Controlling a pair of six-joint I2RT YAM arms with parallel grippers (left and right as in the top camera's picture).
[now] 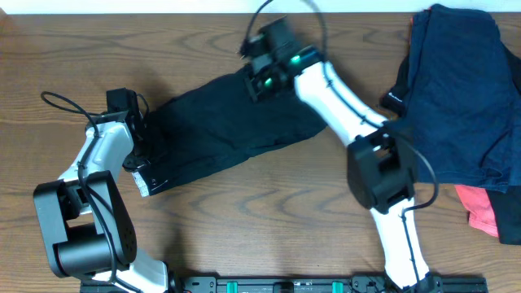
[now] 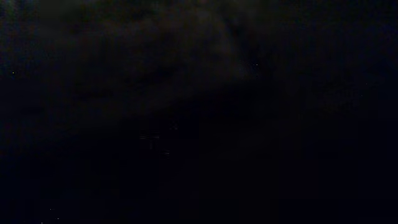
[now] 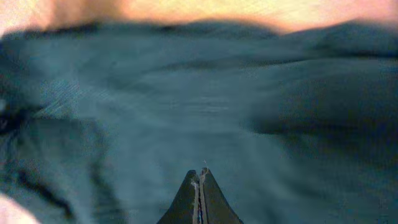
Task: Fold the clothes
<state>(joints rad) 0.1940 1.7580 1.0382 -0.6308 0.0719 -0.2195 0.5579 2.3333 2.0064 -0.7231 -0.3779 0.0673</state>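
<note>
A: Where are the shorts?
B: Black shorts [image 1: 232, 126] lie on the tabletop [image 1: 269, 212] between the tools. Right tool [image 3: 199, 177] is at their upper-right edge, fingers closed tip to tip. Left tool [image 1: 142, 150] is at their left end; its camera is dark, can't tell its opening.

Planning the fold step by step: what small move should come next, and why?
Probably lift the right gripper a little, to see whether the shorts rise with it. Its fingers look shut at the cloth's far edge, but the blurred view shows no clear pinch. The left gripper sits at the other end, its camera dark, so I would hold it there.
</note>
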